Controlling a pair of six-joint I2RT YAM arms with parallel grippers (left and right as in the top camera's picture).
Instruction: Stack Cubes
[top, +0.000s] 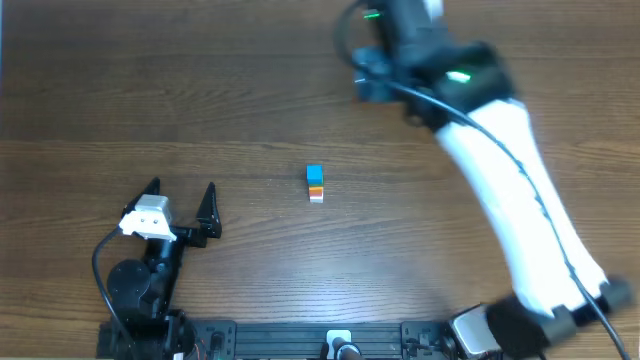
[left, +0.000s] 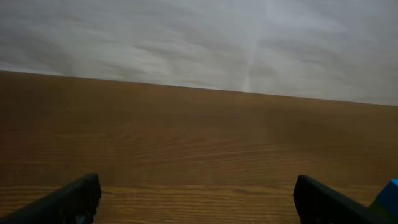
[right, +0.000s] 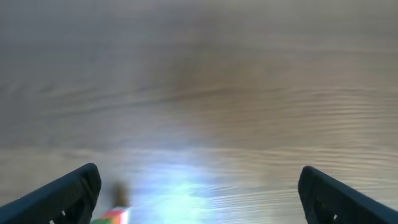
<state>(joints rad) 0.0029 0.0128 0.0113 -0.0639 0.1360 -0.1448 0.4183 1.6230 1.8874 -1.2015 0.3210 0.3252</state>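
Note:
A small stack of cubes (top: 315, 184) stands at the table's middle: blue on top, orange under it, a pale one at the bottom. My left gripper (top: 181, 193) rests open near the table's left front, well left of the stack; its wrist view catches a blue cube edge (left: 390, 194) beside one finger. The right arm stretches to the far side of the table, its wrist (top: 385, 60) lifted high beyond the stack. Its gripper (right: 199, 196) is open over bare wood, with a red-and-green cube corner (right: 113, 216) by one finger.
The wooden table (top: 200, 110) is bare around the stack. A black rail (top: 330, 340) with the arm bases runs along the front edge. A pale wall (left: 199, 37) rises behind the table's far edge.

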